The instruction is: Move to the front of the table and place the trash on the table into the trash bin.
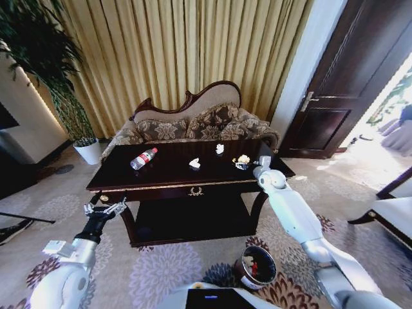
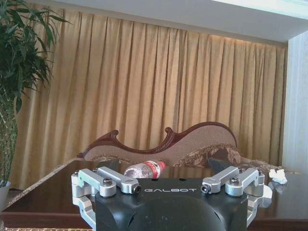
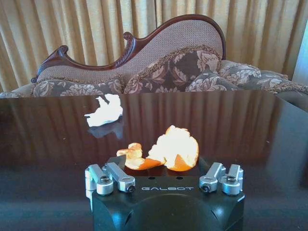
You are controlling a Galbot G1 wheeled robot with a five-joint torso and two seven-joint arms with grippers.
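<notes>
Peel [image 3: 169, 153] curled, orange | right claw [image 3: 166, 179] open | table [image 3: 250, 125] glossy

light: warm, dim room | source: overexposed daylight through doorway [image 1: 394, 96] at 3 o'clock | glare: glossy tabletop [image 3: 250, 130] mirrors curtains [image 3: 96, 29] | distortion: head view bows at edges | focus: wrist views slightly soft

On the tabletop [image 1: 174, 168], bottle [image 1: 143, 158] lies left, scraps [image 1: 194, 163] middle, peel [image 1: 243, 159] right; bin [image 1: 255, 266] stands on the floor before it.
</notes>
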